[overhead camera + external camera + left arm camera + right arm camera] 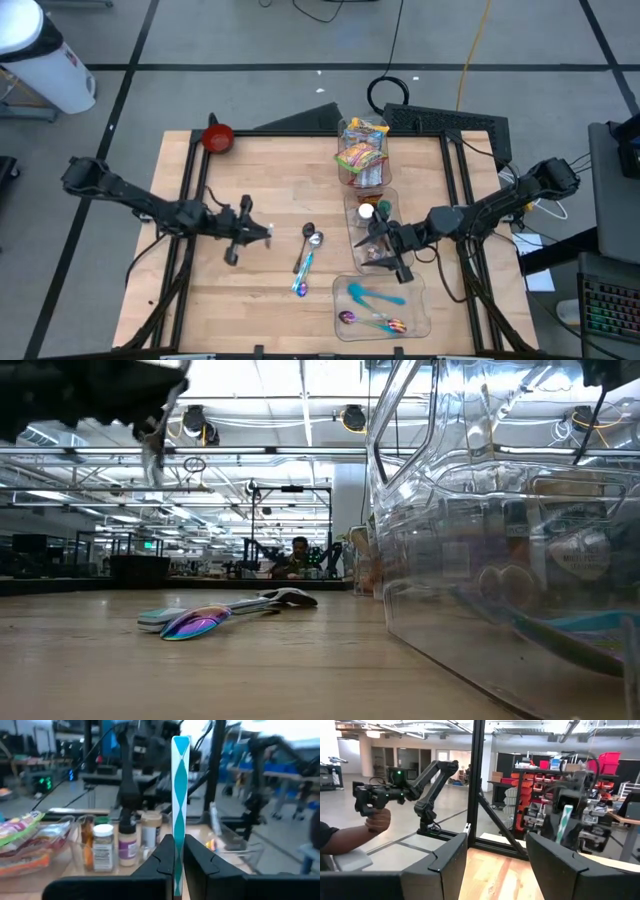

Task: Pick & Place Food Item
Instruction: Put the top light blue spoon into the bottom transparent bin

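The left gripper (262, 232) hangs above the left half of the wooden desk (270, 170), its fingers (162, 855) pinched tight on a thin packet striped teal and white (180, 795). In the left wrist view the packet stands upright between them, its top well above the fingertips. The right wrist view shows the same packet (565, 822) across the desk in the other arm's hold.

The right gripper (385, 245) is over the right half of the desk, above the middle clear container (362, 200) that holds small jars, one with a white lid (366, 212). Its fingers (445, 857) stand part-way apart with nothing visible between them.

Behind that container, at the desk's far edge, a clear bin (360, 150) holds bright snack packets. In front, a clear tray (385, 305) holds a teal utensil (375, 296) and an iridescent spoon (365, 320).

Three spoons (308, 258) lie loose on the desk between the arms; the low view shows one with an iridescent bowl (195, 623). A red bowl (218, 138) sits at the far left corner. In the right wrist view, a person's hand (377, 820) grips a dark handle off the desk.
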{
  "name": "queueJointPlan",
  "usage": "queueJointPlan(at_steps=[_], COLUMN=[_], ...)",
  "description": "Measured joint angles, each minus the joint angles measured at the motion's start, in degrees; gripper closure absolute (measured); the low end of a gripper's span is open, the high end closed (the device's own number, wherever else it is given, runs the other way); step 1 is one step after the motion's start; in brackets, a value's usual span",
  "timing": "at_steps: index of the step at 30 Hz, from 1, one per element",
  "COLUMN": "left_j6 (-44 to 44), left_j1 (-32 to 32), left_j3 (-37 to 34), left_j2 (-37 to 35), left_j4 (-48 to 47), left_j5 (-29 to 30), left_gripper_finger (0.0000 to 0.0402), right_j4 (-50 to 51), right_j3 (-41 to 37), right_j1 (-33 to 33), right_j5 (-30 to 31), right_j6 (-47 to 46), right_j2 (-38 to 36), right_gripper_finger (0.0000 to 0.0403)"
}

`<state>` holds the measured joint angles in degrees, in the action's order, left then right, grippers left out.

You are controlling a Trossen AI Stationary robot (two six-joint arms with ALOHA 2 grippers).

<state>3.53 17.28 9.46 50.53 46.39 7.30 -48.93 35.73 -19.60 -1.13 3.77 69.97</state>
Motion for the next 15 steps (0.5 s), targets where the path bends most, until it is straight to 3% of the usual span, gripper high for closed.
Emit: queueJointPlan(at_steps=[6, 10, 15], left_j6=[1.61, -0.19, -3.54], left_j1=[0.0, 0.0, 0.07], left_j3=[-5.25, -3.22, 1.21], left_j2=[-0.5, 1.15, 6.53], left_j4=[10.81, 11.1, 10.97], left_j5=[-3.29, -5.46, -8.85], left_gripper_finger=[0.0386, 0.0386, 0.0385], right_j4=[1.32, 2.51, 2.18], right_j3=[0.0, 0.0, -0.01], right_j1=[0.5, 0.53, 0.53], right_j5=[6.65, 10.34, 10.26], right_j6=[0.27, 1.16, 1.38], right_j2=[0.0, 0.22, 0.91], right_gripper_finger=[0.0206, 0.0206, 0.0206])
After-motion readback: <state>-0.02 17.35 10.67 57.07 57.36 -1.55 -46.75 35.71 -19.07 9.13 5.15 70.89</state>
